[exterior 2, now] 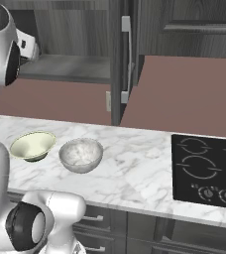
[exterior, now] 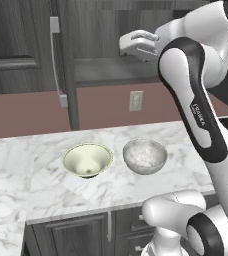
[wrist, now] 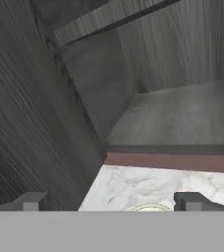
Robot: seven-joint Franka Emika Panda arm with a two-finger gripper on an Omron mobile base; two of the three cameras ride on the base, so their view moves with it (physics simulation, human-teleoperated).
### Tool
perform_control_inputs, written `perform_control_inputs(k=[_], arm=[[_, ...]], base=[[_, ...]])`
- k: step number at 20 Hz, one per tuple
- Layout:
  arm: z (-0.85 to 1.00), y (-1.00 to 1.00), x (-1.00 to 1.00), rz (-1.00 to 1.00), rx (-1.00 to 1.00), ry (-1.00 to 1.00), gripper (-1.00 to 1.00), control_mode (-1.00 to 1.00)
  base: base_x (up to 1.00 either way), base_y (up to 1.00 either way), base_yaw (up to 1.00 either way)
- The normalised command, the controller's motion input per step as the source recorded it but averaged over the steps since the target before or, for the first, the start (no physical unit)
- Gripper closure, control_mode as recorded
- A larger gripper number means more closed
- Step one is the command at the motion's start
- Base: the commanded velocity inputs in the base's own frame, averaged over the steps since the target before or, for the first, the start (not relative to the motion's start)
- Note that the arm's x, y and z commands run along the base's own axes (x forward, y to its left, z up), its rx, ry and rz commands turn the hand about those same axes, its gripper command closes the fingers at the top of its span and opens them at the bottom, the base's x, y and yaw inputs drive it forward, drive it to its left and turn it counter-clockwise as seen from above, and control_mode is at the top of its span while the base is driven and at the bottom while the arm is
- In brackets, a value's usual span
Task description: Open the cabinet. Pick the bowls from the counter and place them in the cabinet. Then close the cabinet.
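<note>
Reading along the white forearm in the right half of the left base view, small dark lettering appears to spell "FRANKA", though it is too small to be sure; no other writing is legible. The fingers (wrist: 109,202) stand wide apart with nothing between them, one tip at the lower left and one at the lower right of the hand view, pointed into the cabinet (wrist: 178,113), whose bare grey shelf fills the right centre of that frame. In the left base view the hand sits at the upper centre, in front of the open cabinet interior, and one cabinet door (exterior: 66,65) stands swung outward, its silver bar handle (exterior: 56,60) at the upper left. The white, grey-veined marble table (exterior: 16,175) spans the lower half of both base views. On it the cream bowl (exterior: 87,160) and the marbled grey bowl (exterior: 145,156) sit upright just beside each other, near the centre. A wall socket (exterior: 135,100) shows on the reddish-brown backsplash (exterior: 26,112) above them. A black cooktop (exterior 2: 206,171) lies at the right of the right base view, well apart from the bowls. Low dark cabinets (exterior: 81,232) run under the table's front edge.
</note>
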Motion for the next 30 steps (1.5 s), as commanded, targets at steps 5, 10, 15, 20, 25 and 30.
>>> perform_control_inputs(k=[5, 10, 15, 20, 25, 30], arm=[[-0.58, -0.76, -0.82, -0.31, -0.03, 0.00, -1.00, -1.00], [-0.95, -0.61, -0.98, -0.33, -0.01, -0.09, -1.00, -1.00], [-0.28, -0.80, -0.41, -0.30, 0.01, 0.11, -1.00, -1.00], [-0.47, -0.29, -0.01, -0.21, 0.02, 0.45, -1.00, -1.00], [-0.49, 0.00, 0.03, 0.00, 0.00, 0.37, -1.00, -1.00], [-0.42, -0.15, 0.00, 0.00, 0.00, 0.30, -1.00, -1.00]], base=[[0.00, 0.00, 0.00], [0.00, 0.00, 0.00], [0.00, 0.00, 0.00], [0.00, 0.00, 0.00], [0.00, 0.00, 0.00], [0.00, 0.00, 0.00]])
